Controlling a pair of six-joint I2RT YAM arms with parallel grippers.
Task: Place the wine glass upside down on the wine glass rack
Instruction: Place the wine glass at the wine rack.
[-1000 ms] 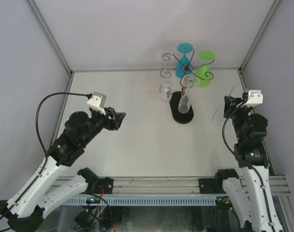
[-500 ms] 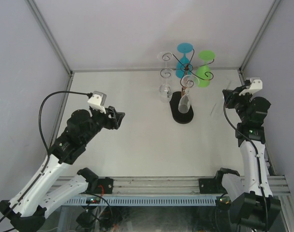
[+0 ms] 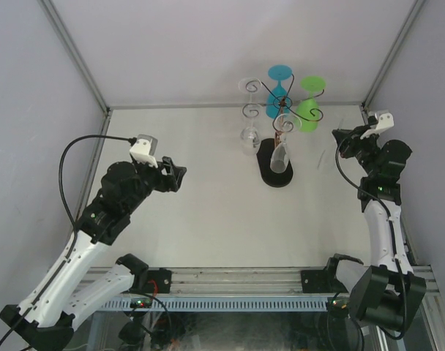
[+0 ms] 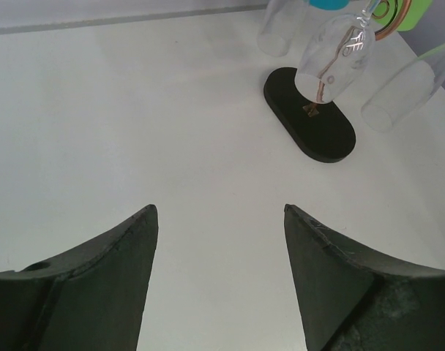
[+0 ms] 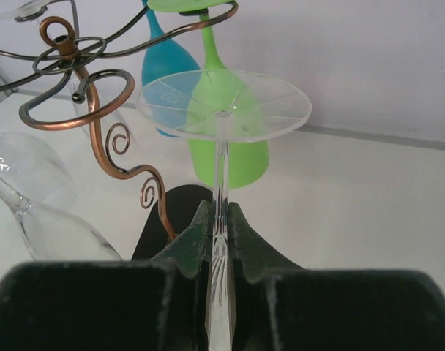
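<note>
Clear wine glass (image 5: 222, 110) clamped in right gripper (image 5: 219, 213), left gripper (image 4: 219, 212) spread

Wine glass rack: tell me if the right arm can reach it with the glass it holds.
Probably yes. The right gripper holds the clear wine glass by its stem, foot up, and nothing stands between it and the wine glass rack, whose near copper hook looks empty. The green glass hangs close behind.

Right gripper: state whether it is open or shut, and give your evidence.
The right gripper is shut on the wine glass: its fingers pinch the stem.
</note>
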